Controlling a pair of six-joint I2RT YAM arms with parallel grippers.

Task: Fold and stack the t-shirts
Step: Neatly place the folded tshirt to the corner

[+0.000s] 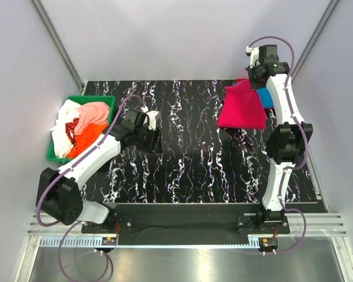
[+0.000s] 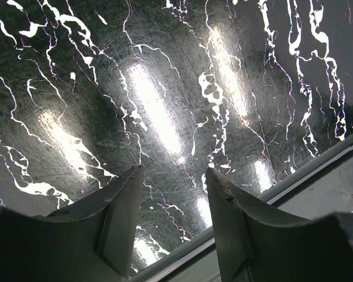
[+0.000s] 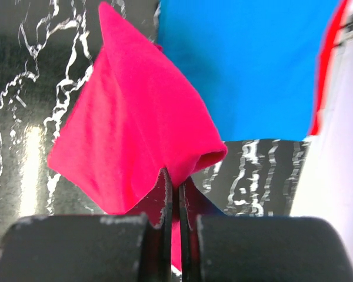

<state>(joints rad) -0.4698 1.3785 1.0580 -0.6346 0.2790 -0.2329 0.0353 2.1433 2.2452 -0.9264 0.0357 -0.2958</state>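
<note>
My right hand (image 3: 172, 194) pinches the soft bright magenta-pink cloth t-shirt (image 3: 135, 141) at the far right, over the blue cloth t-shirt (image 3: 241, 64) it should stack on, I judge, while my left hand (image 2: 173, 176) hovers spread, empty, over the black marbled worktop (image 1: 194, 158).

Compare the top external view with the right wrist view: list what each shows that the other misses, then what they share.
Only the top external view: the green bin at the table's left side, holding a heap of t-shirts in white, peach-pink and orange, and the left gripper over the table. Only the right wrist view: the right gripper up close, shut on a fold of the magenta t-shirt. Both: the magenta t-shirt, the blue t-shirt partly covered by it, and the black marbled table.
</note>
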